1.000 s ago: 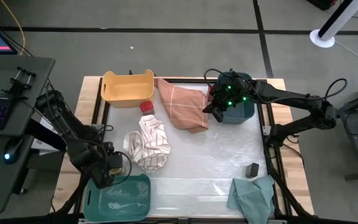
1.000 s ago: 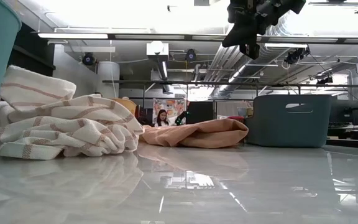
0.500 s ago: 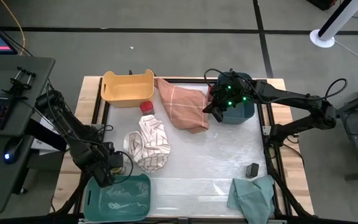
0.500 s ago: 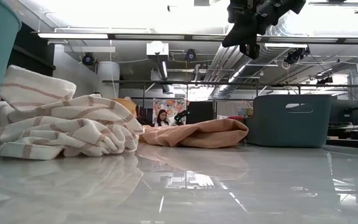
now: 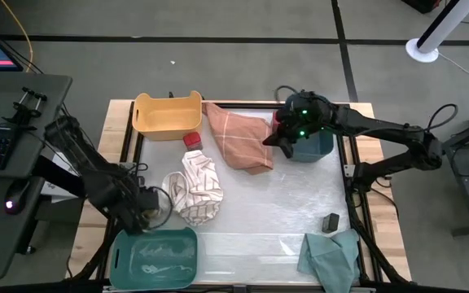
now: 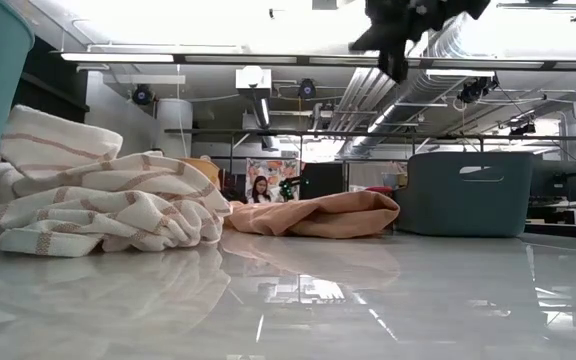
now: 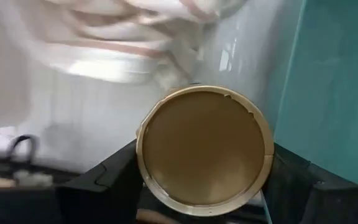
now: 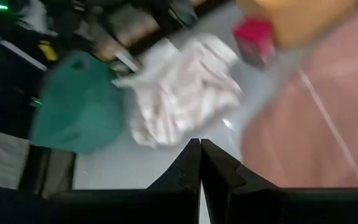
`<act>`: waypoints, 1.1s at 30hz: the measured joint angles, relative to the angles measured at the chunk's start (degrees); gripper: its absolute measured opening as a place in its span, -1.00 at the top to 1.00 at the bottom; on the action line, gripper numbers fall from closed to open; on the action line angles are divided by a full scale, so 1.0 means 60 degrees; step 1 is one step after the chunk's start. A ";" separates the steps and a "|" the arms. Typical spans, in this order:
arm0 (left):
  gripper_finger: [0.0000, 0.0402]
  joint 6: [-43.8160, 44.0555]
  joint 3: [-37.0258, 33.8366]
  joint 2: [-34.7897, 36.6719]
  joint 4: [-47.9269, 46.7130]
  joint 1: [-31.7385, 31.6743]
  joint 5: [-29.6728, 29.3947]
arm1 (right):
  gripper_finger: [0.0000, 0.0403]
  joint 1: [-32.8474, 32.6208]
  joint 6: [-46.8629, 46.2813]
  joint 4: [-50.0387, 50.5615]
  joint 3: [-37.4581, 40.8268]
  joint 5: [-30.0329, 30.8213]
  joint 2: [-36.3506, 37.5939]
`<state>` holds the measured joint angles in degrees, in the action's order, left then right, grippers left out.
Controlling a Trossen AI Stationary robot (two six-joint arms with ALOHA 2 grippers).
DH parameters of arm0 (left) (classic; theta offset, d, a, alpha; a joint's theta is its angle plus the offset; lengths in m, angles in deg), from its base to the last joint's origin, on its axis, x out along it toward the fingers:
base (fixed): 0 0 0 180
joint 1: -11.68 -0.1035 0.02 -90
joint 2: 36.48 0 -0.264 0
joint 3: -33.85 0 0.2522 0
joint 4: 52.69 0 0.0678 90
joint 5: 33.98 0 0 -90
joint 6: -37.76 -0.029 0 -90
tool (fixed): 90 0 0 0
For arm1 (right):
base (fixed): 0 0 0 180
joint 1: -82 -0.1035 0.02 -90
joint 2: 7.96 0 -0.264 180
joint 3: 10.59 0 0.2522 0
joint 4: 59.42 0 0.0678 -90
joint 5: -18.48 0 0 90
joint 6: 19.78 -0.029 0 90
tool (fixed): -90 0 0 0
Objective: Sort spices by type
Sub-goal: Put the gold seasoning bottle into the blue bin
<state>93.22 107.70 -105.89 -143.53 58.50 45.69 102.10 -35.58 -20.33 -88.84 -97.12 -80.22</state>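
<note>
My left gripper [image 5: 151,213] is near the table's left near corner, between the teal bin [image 5: 155,256] and the striped cloth [image 5: 195,187], shut on a round jar with a tan top [image 7: 204,149]. My right gripper [image 5: 271,140] hangs shut above the orange cloth [image 5: 238,134], beside the dark blue bin [image 5: 312,140]; the low view shows it high up [image 6: 398,35]. A red-topped spice box [image 5: 191,140] stands on the table by the yellow bin [image 5: 168,114]. A small black block [image 5: 330,221] rests on the table beside the green cloth [image 5: 332,256]. My left gripper holds the round jar just below its tan lid [image 7: 143,163], pinched between the two fingers [image 7: 114,180], which come from above and stand on opposite sides of it. The jar is upright. Whether its base is on the table, I cannot tell.
Open tabletop [image 5: 291,203] lies in the middle and right between the cloths. The teal bin's wall [image 7: 334,81] stands right beside the held jar. The striped cloth [image 6: 98,205] is heaped close on the jar's other side. The table's wooden frame [image 5: 357,203] runs around the edges.
My left gripper, with the jar, has shifted a little toward the far edge and the striped cloth. My right gripper has risen slightly and turned above the orange cloth, still shut.
</note>
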 joint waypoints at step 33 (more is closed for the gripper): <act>-0.15 -0.9289 0.3058 -0.5657 0.6616 -0.7185 0.1037 | 1.00 -0.1903 -0.1653 -0.0785 0.0000 0.2491 0.1991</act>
<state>37.49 126.05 -139.84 -103.83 15.39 51.91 90.68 -45.49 -25.04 -88.84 -82.18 -68.27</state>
